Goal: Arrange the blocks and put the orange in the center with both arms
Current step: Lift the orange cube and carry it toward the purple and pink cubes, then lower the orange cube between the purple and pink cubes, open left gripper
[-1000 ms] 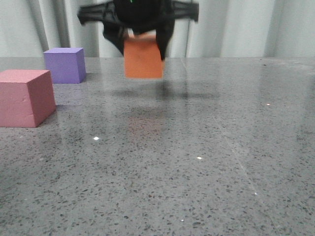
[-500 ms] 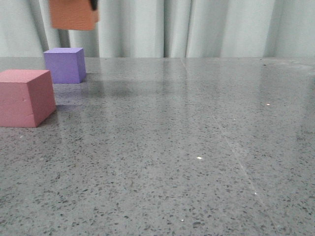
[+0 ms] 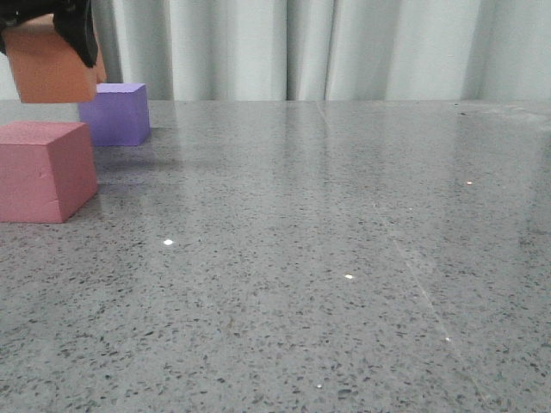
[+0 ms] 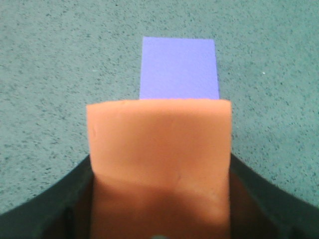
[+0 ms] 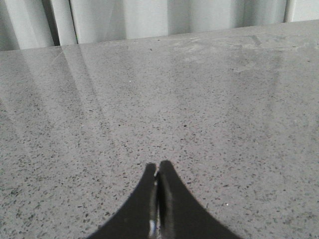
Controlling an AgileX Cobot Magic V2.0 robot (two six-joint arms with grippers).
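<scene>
In the front view, the left gripper (image 3: 52, 21) is mostly cut off by the top edge, and the pink cube (image 3: 43, 170) runs off the left edge. In the left wrist view, the orange cube (image 4: 159, 164) hides the near part of the purple cube (image 4: 179, 68) and runs off the frame edge.
</scene>
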